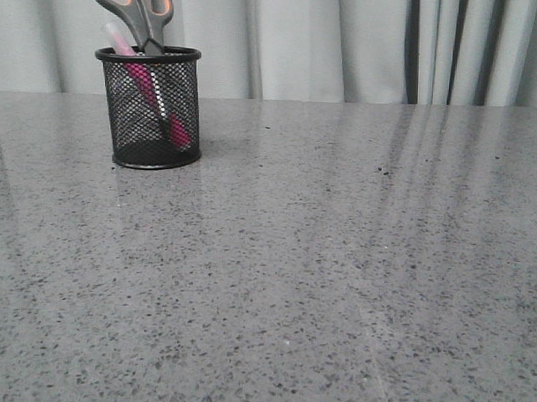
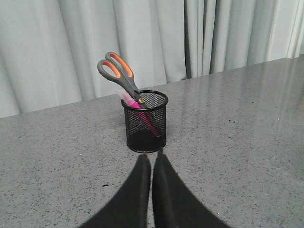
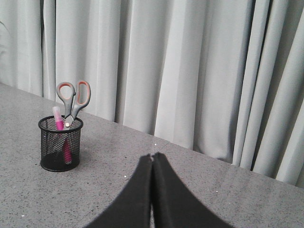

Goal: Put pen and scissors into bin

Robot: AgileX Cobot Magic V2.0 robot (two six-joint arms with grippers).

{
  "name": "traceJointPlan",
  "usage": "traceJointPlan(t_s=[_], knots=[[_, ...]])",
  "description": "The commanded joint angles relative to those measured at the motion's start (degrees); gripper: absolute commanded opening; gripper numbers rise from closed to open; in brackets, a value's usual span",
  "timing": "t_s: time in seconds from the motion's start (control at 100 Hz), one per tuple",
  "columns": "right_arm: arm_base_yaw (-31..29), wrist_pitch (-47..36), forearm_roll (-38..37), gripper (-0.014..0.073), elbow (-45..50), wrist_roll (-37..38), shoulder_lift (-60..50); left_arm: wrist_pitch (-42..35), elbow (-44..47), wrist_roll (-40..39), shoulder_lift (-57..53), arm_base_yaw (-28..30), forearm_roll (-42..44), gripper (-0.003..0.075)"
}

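Observation:
The black mesh bin (image 1: 153,109) stands at the far left of the table. The pink pen (image 1: 149,89) leans inside it, its pale cap above the rim. The grey scissors (image 1: 138,11) stand in it, blades down, orange-lined loops up. In the left wrist view the bin (image 2: 145,122), scissors (image 2: 118,73) and pen (image 2: 137,107) lie just ahead of my left gripper (image 2: 152,156), which is shut and empty. In the right wrist view the bin (image 3: 60,145), scissors (image 3: 73,97) and pen (image 3: 58,118) are far off to the side of my right gripper (image 3: 152,156), shut and empty. Neither gripper shows in the front view.
A grey speckled table (image 1: 319,273) spreads out around the bin. Pale pleated curtains (image 1: 345,40) hang behind the table's far edge.

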Motion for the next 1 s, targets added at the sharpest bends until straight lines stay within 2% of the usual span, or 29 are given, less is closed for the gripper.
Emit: traceJointPlan(t_s=[0.0, 0.21, 0.33, 0.38, 0.45, 0.53, 0.61, 0.75, 0.99], knots=[[0.1, -3.4, -1.8, -0.0071, -1.4, -0.4, 0.7, -4.6, -1.2, -0.6, -1.7, -0.3, -0.1, -0.0019], [0.1, -3.4, -1.8, -0.0071, -1.4, -0.4, 0.7, -5.3, 1.2, -0.3, -1.7, -0.3, -1.9, -0.0019], [0.1, -3.4, -1.8, -0.0071, -1.4, -0.4, 0.7, -16.2, 7.7, 2.6, -1.7, 0.9, 3.8, -0.0019], [0.1, -3.4, -1.8, -0.0071, -1.4, -0.4, 0.7, -23.3, 12.1, 2.7, -1.7, 2.3, 4.5, -0.0019], [0.1, -3.4, -1.8, -0.0071, -1.4, -0.4, 0.7, -32.1, 18.8, 2.7, -1.7, 5.1, 3.1, -0.0019], [0.1, -3.4, -1.8, -0.0071, -1.4, -0.4, 0.7, -37.3, 24.8, 2.7, -1.7, 9.0, -1.6, -0.0019], [0.1, -3.4, -1.8, -0.0071, -1.4, -0.4, 0.7, -37.6, 29.1, 2.7, -1.7, 13.8, -6.5, -0.0019], [0.1, -3.4, -1.8, -0.0071, -1.4, -0.4, 0.7, -37.2, 33.0, 2.7, -1.7, 19.7, -7.1, -0.0019], [0.1, -3.4, -1.8, -0.0071, -1.4, -0.4, 0.7, -23.7, 32.9, 2.7, -1.7, 23.1, -6.8, -0.0019]])
